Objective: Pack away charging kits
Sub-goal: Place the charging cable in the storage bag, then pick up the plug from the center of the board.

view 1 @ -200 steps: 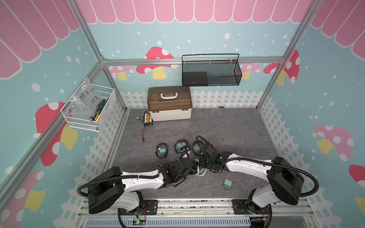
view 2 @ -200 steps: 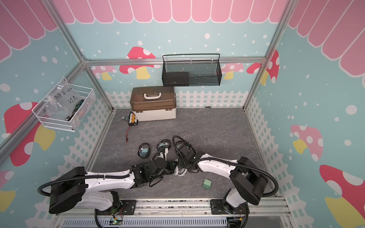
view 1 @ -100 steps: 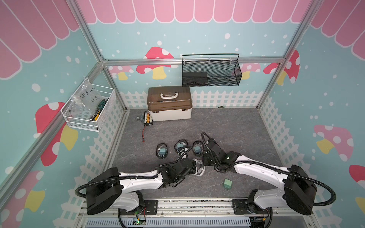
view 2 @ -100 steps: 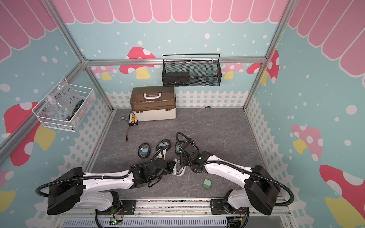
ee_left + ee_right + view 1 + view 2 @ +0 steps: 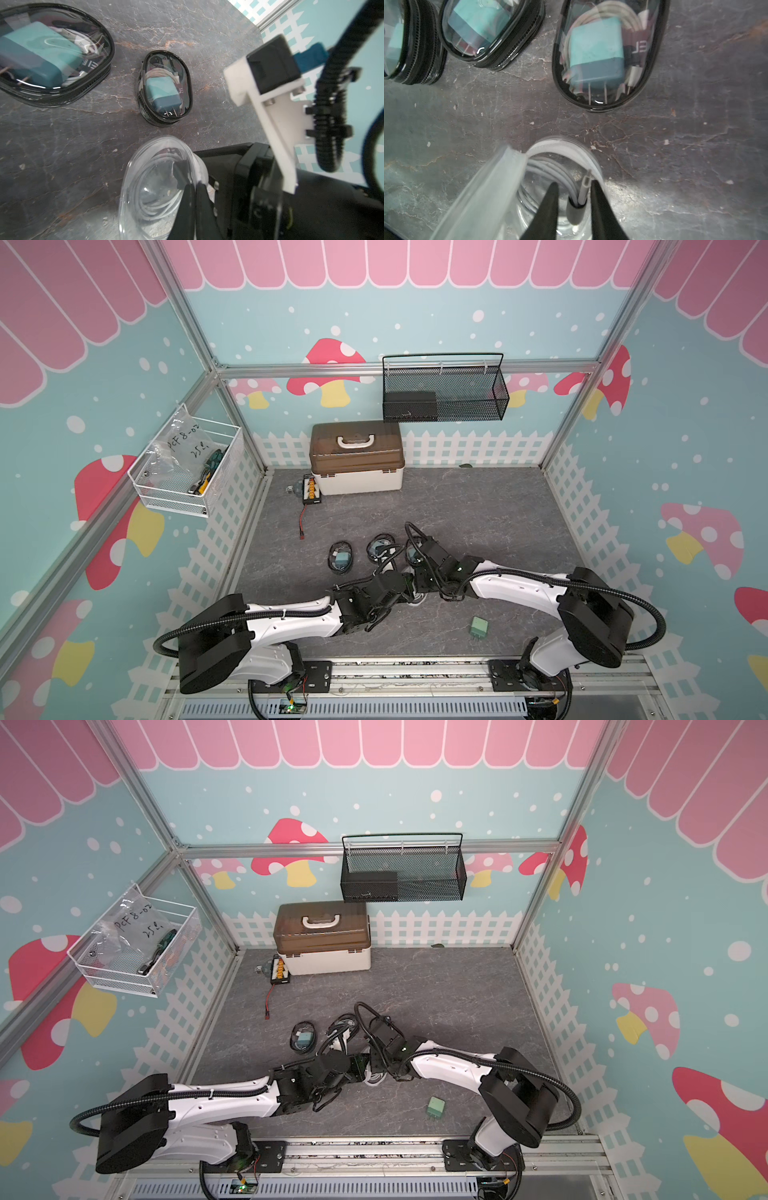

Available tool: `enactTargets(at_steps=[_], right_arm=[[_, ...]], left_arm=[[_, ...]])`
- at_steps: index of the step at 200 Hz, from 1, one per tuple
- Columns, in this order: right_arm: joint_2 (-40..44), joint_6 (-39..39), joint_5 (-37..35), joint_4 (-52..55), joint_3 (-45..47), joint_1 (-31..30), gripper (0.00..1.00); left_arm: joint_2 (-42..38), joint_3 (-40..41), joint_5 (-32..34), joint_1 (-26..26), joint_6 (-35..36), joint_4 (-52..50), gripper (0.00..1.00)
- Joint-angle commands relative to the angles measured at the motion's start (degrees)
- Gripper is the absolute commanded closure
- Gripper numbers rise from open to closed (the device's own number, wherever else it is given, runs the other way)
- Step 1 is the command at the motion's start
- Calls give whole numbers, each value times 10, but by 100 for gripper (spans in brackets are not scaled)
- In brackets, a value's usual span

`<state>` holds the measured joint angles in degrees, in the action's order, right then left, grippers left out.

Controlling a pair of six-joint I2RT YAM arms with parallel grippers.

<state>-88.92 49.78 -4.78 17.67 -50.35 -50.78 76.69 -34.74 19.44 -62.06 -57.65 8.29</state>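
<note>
On the grey desk (image 5: 478, 506), three black-rimmed pouches (image 5: 340, 558) mid-desk each hold adapter and cable. Just nearer, the white-rimmed pouch (image 5: 145, 166), its rim clamped by the left fingers (image 5: 188, 207), holds only the coiled cable (image 5: 149, 207), whose bound end sits between the narrow right fingers (image 5: 548, 207). The loose teal adapter (image 5: 478, 627) lies near-right, closest to the right arm (image 5: 519, 593).

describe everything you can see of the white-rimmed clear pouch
An oval pouch of clear soft plastic with a white zip rim, resting on the grey table. It is unzipped, its flap lifted. The left gripper is shut on its rim; the right gripper, open, reaches inside astride the coiled white cable. Nothing else shows inside it.
</note>
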Motion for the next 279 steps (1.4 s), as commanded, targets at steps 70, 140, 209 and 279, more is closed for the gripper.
enactTargets(at_steps=[70, 140, 209, 279], right_arm=[[-16, 9, 17, 27, -12, -4, 84], [121, 69, -117, 186, -6, -2, 41], [272, 237, -145, 279, 165, -1, 26], [367, 267, -92, 253, 266, -1, 25]], left_arm=[[7, 24, 61, -2, 1, 48, 100], [-1, 2, 83, -3, -25, -38, 100], [-29, 2, 95, -8, -22, -62, 100], [-49, 18, 104, -8, -27, -64, 100]])
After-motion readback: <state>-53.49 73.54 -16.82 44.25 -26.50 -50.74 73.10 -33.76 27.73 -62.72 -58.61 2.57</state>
